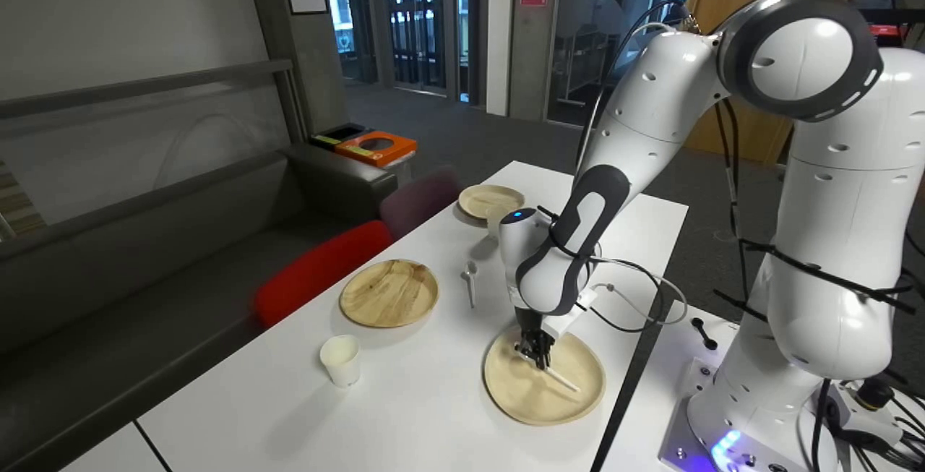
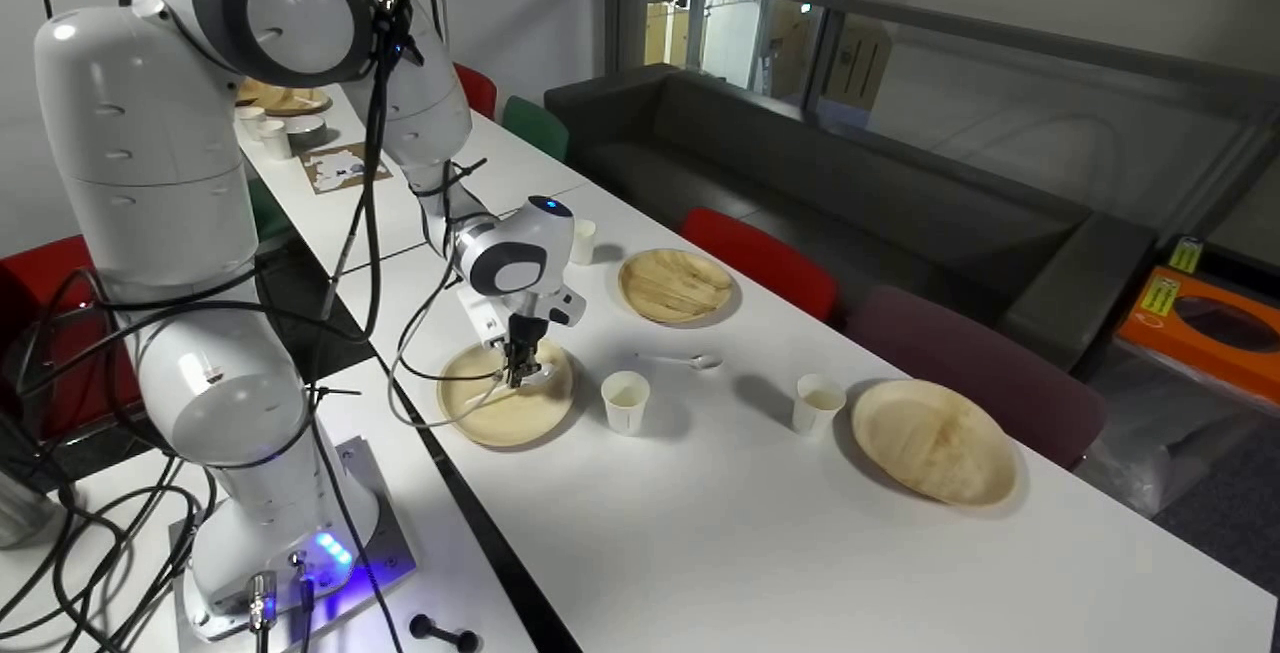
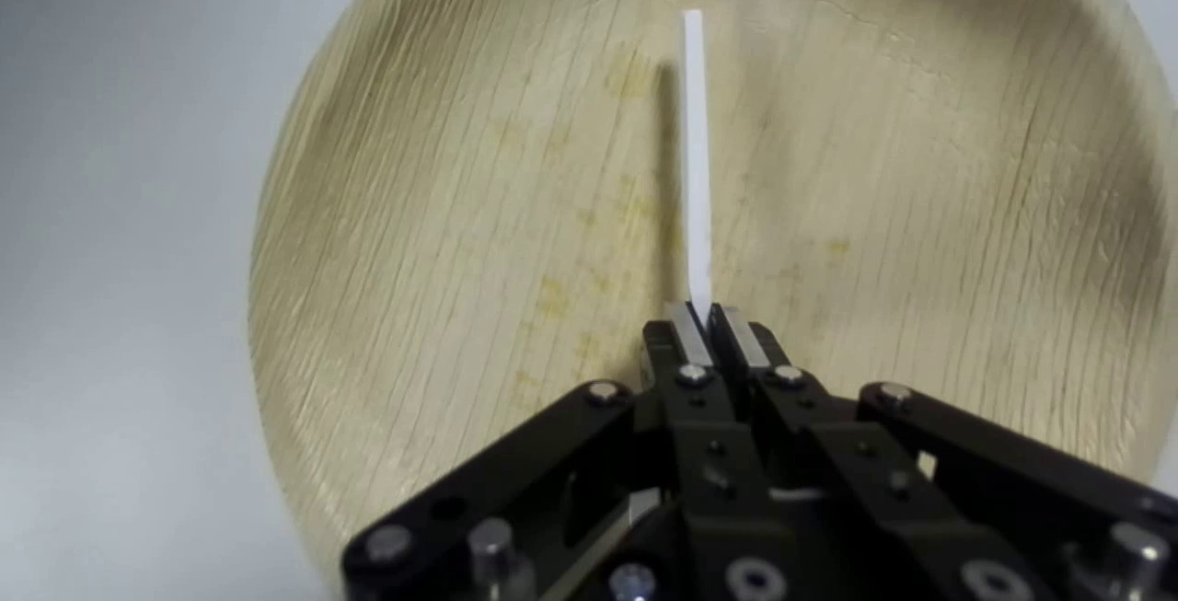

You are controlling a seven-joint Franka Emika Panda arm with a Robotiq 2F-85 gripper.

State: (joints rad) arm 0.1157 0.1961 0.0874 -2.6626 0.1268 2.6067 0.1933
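The gripper (image 3: 702, 316) has its two fingers (image 3: 688, 334) pinching one white utensil (image 3: 697, 159), held over the round plate (image 3: 414, 242) nearest the robot (image 2: 285, 523), the handle's tip inside the rim; whether it touches the plate I cannot tell. This section of the white table (image 2: 800, 553) also carries two more plates (image 2: 676, 287), three cups (image 2: 817, 411) and one loose spoon (image 2: 700, 362). The round plate sits near the dark gap (image 2: 508, 573) along the table's edge, and strips of tabletop separate it from the nearest cup (image 2: 625, 411), the loose spoon and the two more plates
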